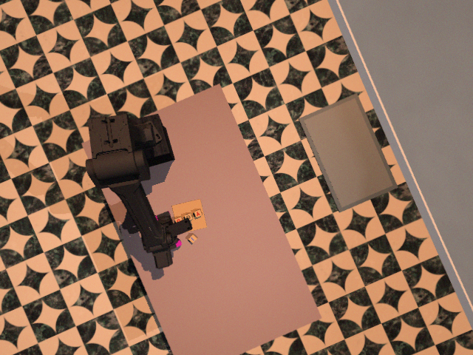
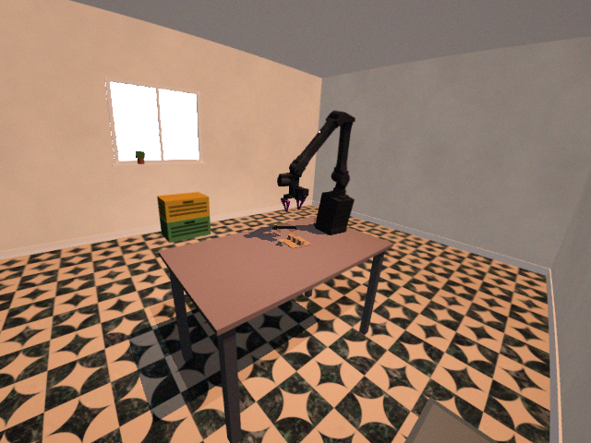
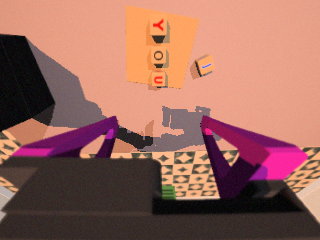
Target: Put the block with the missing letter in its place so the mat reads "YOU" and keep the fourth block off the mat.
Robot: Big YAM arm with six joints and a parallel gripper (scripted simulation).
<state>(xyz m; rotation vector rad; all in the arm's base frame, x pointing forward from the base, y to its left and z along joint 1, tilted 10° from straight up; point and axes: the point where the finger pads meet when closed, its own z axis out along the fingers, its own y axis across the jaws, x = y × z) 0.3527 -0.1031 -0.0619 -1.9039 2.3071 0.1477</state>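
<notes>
Blocks (image 3: 158, 55) (on mat (image 3: 137, 45)) — beyond open hand (image 3: 159, 131).

Three blocks in a row on the orange mat (image 3: 137, 45) bear letters on top: the Y block (image 3: 158, 26), the O block (image 3: 158, 56) and the U block (image 3: 158, 79); the fourth block (image 3: 204, 65), off the mat, shows a blue mark too small to read
</notes>
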